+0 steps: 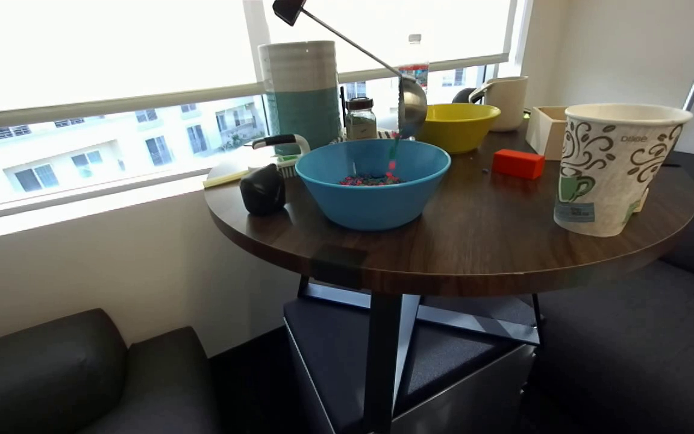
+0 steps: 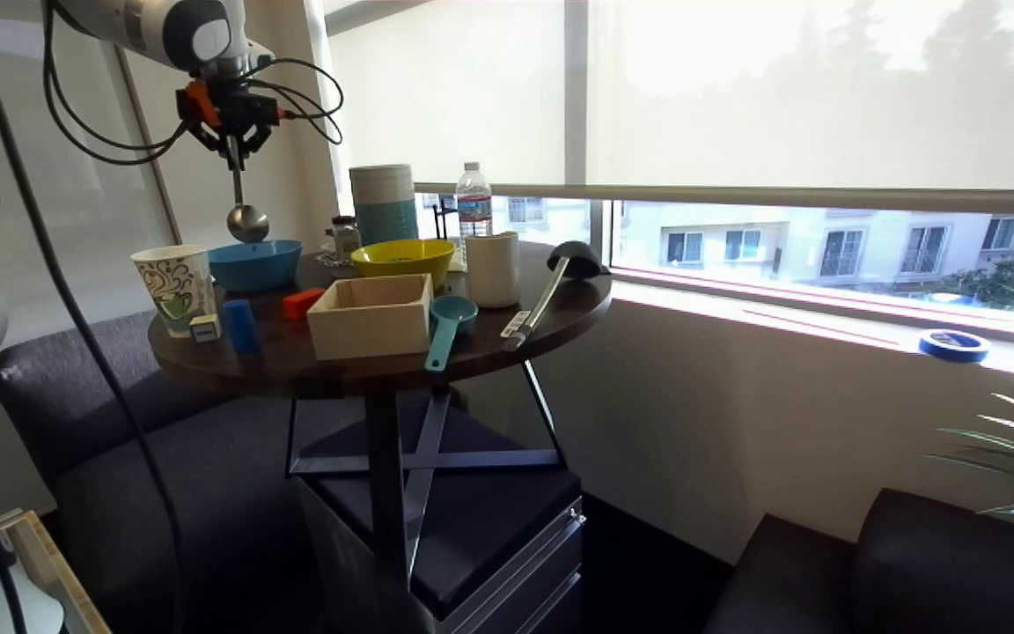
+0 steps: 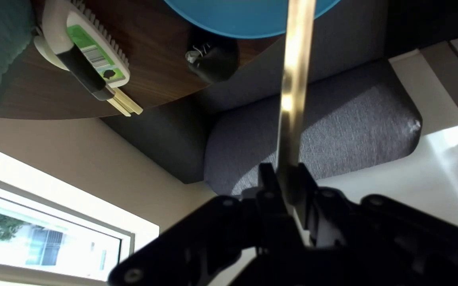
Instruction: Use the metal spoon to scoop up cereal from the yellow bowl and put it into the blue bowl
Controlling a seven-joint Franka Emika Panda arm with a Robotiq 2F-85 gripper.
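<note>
My gripper (image 2: 236,157) is shut on the handle of the metal spoon (image 2: 248,224), above the table. In the wrist view the gripper (image 3: 286,174) has its fingers on both sides of the spoon handle (image 3: 294,79). In an exterior view the spoon's round end (image 1: 413,107) is tipped on its side over the rim of the blue bowl (image 1: 371,205). Reddish and dark bits fall from it. Cereal (image 1: 370,179) lies in the blue bowl. The yellow bowl (image 1: 458,128) stands behind; in an exterior view the yellow bowl (image 2: 401,257) shows a few bits inside.
A paper cup (image 1: 618,175), a red block (image 1: 518,164) and a black object (image 1: 264,190) stand around the blue bowl. A brush (image 3: 94,51) lies near the table edge. A tall vase (image 1: 302,96), a jar (image 1: 360,120), a wooden box (image 2: 371,321) and a pitcher (image 2: 492,271) also stand there.
</note>
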